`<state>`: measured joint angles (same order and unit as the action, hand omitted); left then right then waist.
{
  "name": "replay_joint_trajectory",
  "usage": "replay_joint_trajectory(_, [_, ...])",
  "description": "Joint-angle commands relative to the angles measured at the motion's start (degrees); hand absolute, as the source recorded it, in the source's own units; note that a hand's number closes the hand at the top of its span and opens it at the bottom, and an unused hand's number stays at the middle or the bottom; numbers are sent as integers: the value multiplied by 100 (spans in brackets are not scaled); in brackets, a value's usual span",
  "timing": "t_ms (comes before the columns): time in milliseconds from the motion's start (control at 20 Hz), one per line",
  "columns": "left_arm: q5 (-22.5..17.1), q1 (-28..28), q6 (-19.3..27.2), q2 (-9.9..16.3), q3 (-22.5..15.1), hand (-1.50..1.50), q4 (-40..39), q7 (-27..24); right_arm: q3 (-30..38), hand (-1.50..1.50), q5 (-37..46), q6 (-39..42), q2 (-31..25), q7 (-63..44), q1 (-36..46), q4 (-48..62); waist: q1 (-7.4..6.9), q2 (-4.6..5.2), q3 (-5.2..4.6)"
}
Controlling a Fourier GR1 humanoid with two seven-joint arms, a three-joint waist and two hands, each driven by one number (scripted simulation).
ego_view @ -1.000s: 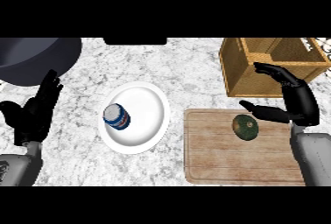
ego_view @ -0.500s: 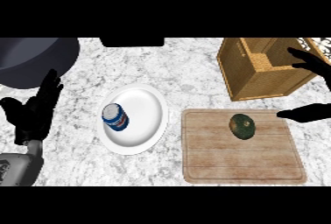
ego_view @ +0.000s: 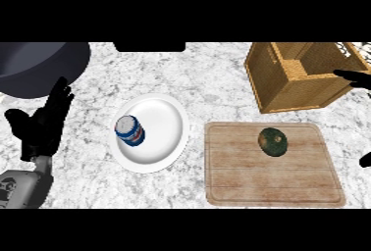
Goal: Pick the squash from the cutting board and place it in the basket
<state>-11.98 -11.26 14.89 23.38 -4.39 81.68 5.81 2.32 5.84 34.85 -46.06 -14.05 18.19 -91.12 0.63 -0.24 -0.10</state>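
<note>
So the squash (ego_view: pixel 273 142) is just lying on the cutting board (ego_view: pixel 272 184), nothing touching it. Basket (ego_view: pixel 304 76) sits right behind the board on the bench (ego_view: pixel 210 83). Left hand (ego_view: pixel 39 127) rests open at the left edge, fingers up. Right hand (ego_view: pixel 355 78) barely pokes in by the basket, can't tell its grip.

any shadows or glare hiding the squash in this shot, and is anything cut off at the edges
Head view: no glare or shadow covers the squash; it shows plainly on the cutting board. The right hand is cut off by the view's right edge. The basket is cropped at its top.
</note>
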Motion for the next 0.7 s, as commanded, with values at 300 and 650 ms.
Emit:
replay_joint_trajectory(300, [292,96,-109,-279,171,0,198,136,338,-150,284,-244,904,118,-731,-437,-54,17,11])
replay_joint_trajectory(650, [294,327,-559,-292,445,0,289,16,117,-150,928,-520,1557,634,-962,-261,-73,19,11])
